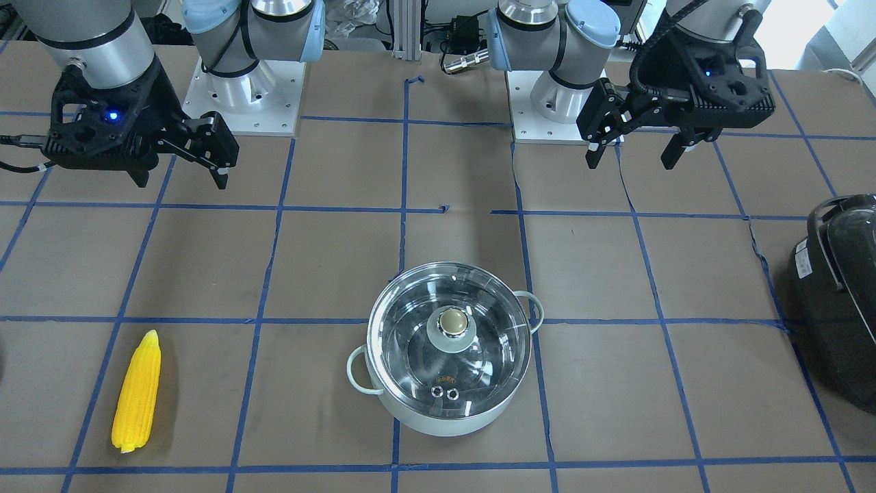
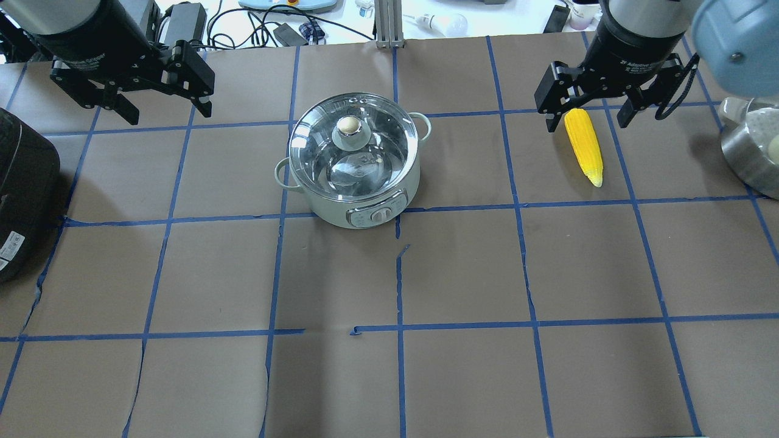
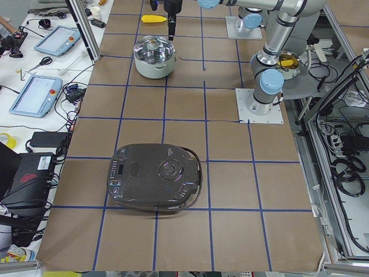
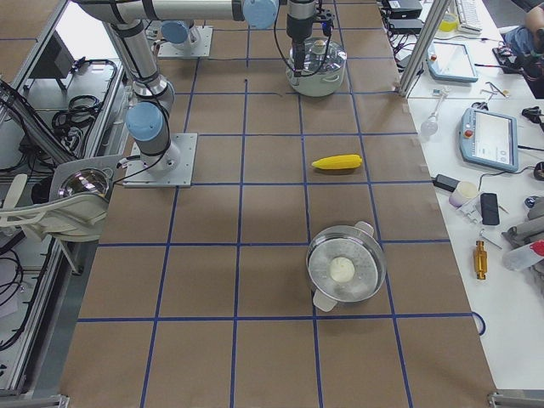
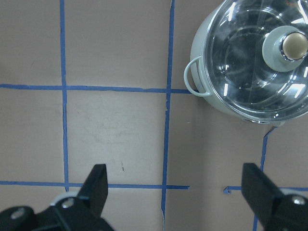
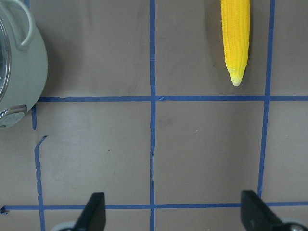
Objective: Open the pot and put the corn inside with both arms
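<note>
The mint-green pot (image 1: 410, 411) stands mid-table with its glass lid (image 1: 479, 356) on; the beige knob (image 1: 453, 320) is at the centre. It also shows in the overhead view (image 2: 377, 210) and the left wrist view (image 5: 202, 53). The yellow corn (image 1: 137, 390) lies flat on the table toward my right side, also in the overhead view (image 2: 583, 143) and the right wrist view (image 6: 235, 38). My left gripper (image 1: 631, 161) is open and empty, raised to the pot's left. My right gripper (image 1: 181, 179) is open and empty, raised, apart from the corn.
A large black appliance (image 2: 21, 194) with a handle sits at the table's left end. A steel pot (image 2: 751, 152) holding something white stands at the right end. Blue tape lines cross the brown table cover (image 2: 462, 267).
</note>
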Robot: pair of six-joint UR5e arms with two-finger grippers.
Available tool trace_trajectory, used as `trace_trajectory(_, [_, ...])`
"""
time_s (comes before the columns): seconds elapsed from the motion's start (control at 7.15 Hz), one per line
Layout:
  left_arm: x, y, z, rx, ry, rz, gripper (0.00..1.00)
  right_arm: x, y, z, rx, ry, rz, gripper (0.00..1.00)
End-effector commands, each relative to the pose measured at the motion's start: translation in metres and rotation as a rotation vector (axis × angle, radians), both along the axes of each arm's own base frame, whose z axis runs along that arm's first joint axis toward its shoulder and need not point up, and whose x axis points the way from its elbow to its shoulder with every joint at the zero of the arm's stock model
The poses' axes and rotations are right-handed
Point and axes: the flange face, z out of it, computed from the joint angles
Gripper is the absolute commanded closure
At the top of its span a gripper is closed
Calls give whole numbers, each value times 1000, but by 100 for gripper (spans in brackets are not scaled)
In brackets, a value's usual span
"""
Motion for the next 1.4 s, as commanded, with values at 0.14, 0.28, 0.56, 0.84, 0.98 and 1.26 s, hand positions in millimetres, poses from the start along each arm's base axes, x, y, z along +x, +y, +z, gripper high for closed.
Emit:
trace_trajectory(0.14, [-1, -1, -6, 31, 2, -14, 0, 0, 0, 0, -4, 1, 5, 0])
trace_trajectory(0.28, [-1, -2, -6, 31, 4, -15, 0, 0, -1, 0, -6, 3, 5, 0])
trace_trajectory(0.56, [-2, -5, -9, 35, 2, -17, 0, 1, 0, 1, -10, 3, 5, 0])
trace_trajectory(0.84, [-3, -5, -13, 40, 6, -52, 0, 1, 0, 2, -10, 1, 7, 0])
trace_trajectory(0.98, [-2, -7, -14, 43, 1, -64, 0, 1, 0, 2, -10, 1, 5, 0])
trace_trajectory(1.26, [-2, -10, -12, 36, 0, -67, 0, 2, 0, 5, -16, -2, 5, 0])
